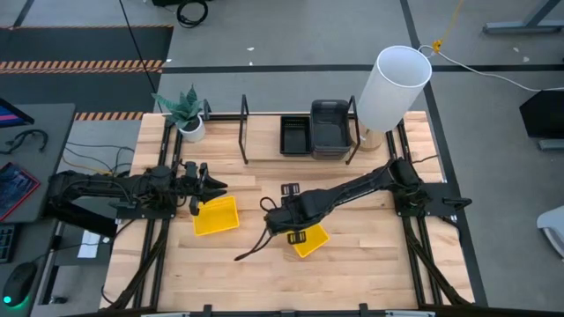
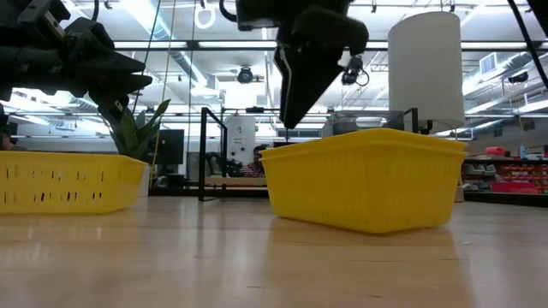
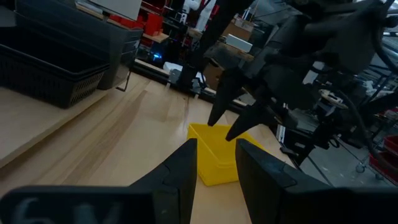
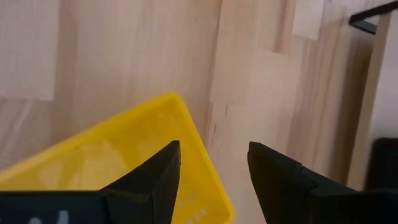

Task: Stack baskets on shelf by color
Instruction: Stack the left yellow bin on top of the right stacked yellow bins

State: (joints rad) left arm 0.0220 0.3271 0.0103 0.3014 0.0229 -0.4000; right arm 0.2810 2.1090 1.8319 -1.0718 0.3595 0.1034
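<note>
1. Two yellow baskets are loose on the table; right gripper (image 4: pixel 211 171) is held open, empty, straddling the near basket (image 4: pixel 118 162) rim for a wall pinch.
2. Left gripper (image 3: pixel 214 165) is parted, empty, poised above the other basket (image 1: pixel 216 215).
3. Shelf (image 1: pixel 264 141) lies well beyond both.

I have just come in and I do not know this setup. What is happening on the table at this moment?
A two-armed robot is sorting baskets onto a shelf. The right gripper hangs open over a yellow basket near the table's middle, not yet gripping it. The left gripper is open just above another yellow basket. A black basket and a dark grey basket already sit on the shelf.
</note>
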